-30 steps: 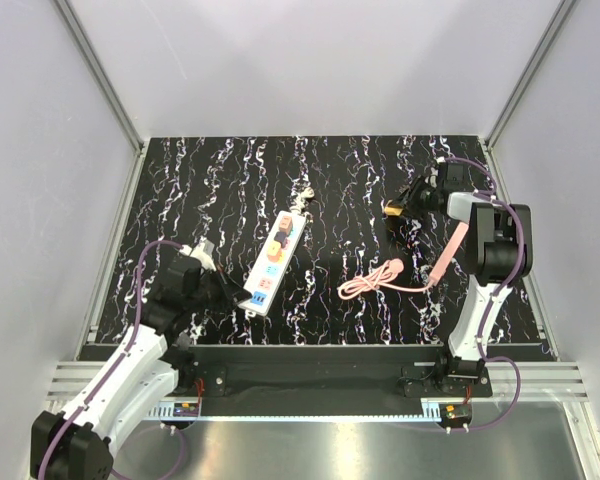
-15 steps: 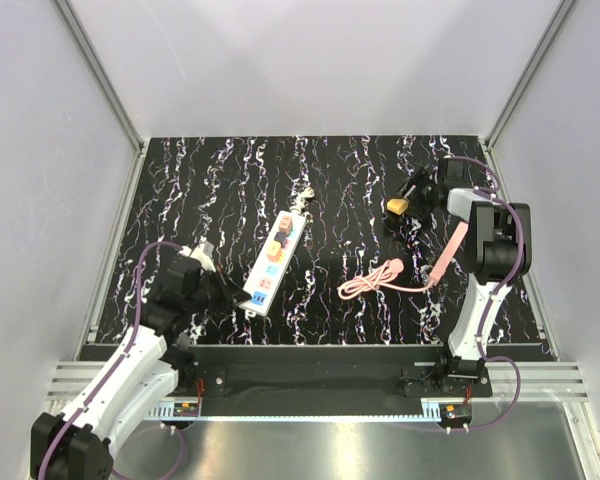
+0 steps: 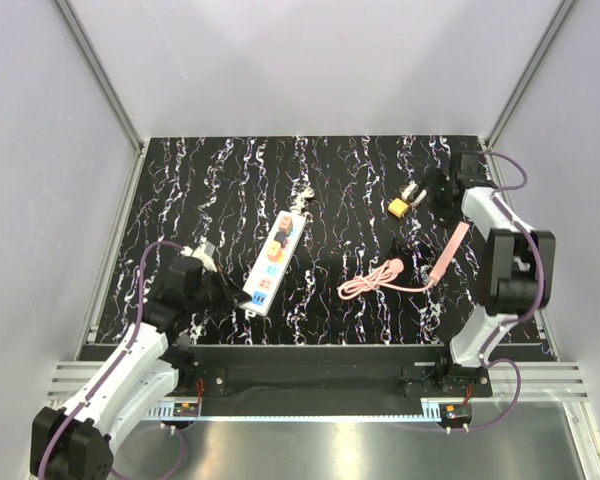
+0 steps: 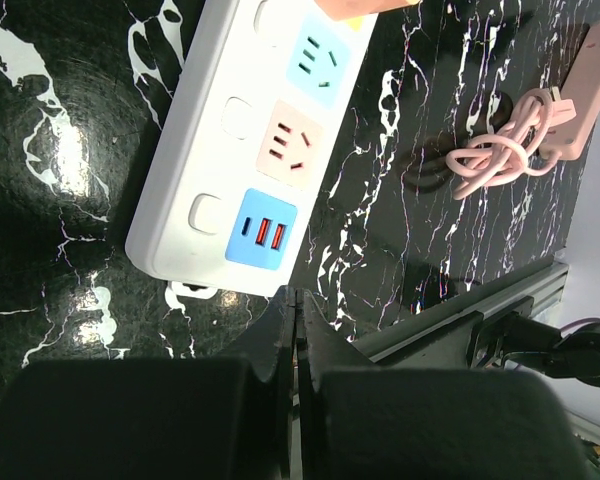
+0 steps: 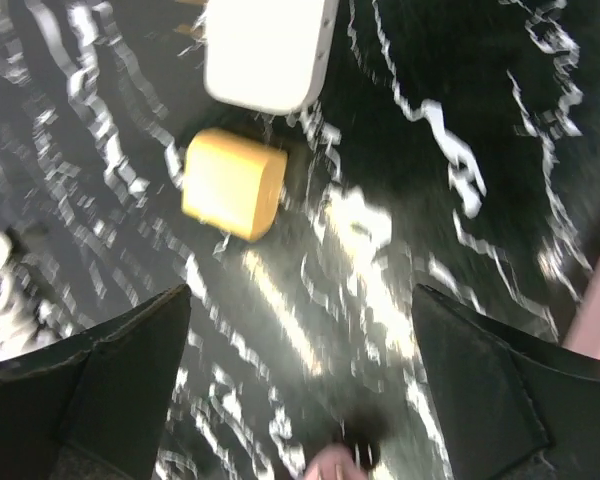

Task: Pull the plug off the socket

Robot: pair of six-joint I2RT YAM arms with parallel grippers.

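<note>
The socket [image 3: 272, 261], a long white power strip with coloured outlet patches, lies slantwise at the table's left middle. An orange plug sits in the outlet at the top edge of the left wrist view, where the socket [image 4: 242, 150] fills the top. My left gripper [image 3: 238, 297] [image 4: 298, 296] is shut and empty, its tips at the strip's near end. The plug [image 3: 396, 207], a yellow block beside a small white cube adapter [image 3: 411, 191], lies on the table at the far right. My right gripper [image 3: 432, 192] [image 5: 300, 330] stands wide open just behind the plug [image 5: 232, 182], holding nothing.
A coiled pink cable [image 3: 378, 277] [image 4: 500, 150] with a flat pink bar [image 3: 447, 252] lies right of centre, near the right arm. Grey walls close in the black marbled table [image 3: 350, 180] on three sides.
My right gripper has opened and let go of the yellow plug, which now lies on the table. The right arm drew back toward the far right corner. The left arm has not moved.
</note>
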